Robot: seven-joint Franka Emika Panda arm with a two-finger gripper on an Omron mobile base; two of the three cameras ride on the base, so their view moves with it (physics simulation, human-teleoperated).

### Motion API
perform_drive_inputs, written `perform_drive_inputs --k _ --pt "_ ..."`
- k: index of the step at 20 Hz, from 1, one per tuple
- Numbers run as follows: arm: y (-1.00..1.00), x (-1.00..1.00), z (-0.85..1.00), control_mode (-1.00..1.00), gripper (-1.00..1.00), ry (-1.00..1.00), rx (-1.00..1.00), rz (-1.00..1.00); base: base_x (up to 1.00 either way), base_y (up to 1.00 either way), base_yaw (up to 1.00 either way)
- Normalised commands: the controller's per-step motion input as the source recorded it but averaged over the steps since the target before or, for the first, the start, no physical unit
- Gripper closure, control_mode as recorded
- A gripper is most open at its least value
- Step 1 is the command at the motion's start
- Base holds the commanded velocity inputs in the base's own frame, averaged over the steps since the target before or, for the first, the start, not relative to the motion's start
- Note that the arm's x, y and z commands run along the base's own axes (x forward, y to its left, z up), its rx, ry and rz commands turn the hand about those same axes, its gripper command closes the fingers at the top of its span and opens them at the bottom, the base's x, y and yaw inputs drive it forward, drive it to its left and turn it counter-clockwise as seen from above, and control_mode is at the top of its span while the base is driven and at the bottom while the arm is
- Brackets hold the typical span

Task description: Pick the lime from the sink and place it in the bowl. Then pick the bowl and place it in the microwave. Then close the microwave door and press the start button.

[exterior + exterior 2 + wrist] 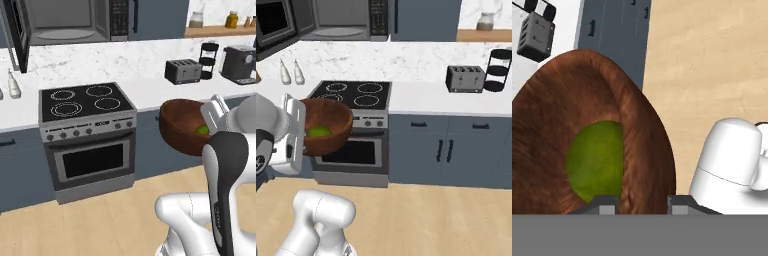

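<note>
Brown wood-grain bowl (587,125) is pinched at its rim wall by the gripper (637,204), one finger inside and one outside, and is carried in the air in front of the oven (90,150). The lime (596,159) rests inside the bowl. Above and behind the oven, the microwave (70,20) stands with its microwave door (17,30) swung open.
</note>
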Motion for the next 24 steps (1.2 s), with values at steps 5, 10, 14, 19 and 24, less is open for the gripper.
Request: perform_drive_inputs --k 5,10,14,19,24 --pt "0.0 0.0 0.0 1.0 1.0 0.0 0.0 0.0 0.94 -0.32 0.75" --pt "0.0 0.0 0.0 1.0 1.0 0.0 0.0 0.0 0.88 -0.59 0.53" --pt "0.0 0.0 0.0 1.0 1.0 0.0 0.0 0.0 0.84 -0.44 0.33" --pt "0.0 0.0 0.0 1.0 1.0 0.0 0.0 0.0 0.97 -0.07 0.19" --pt "0.0 0.0 0.0 1.0 1.0 0.0 0.0 0.0 0.9 -0.03 0.17"
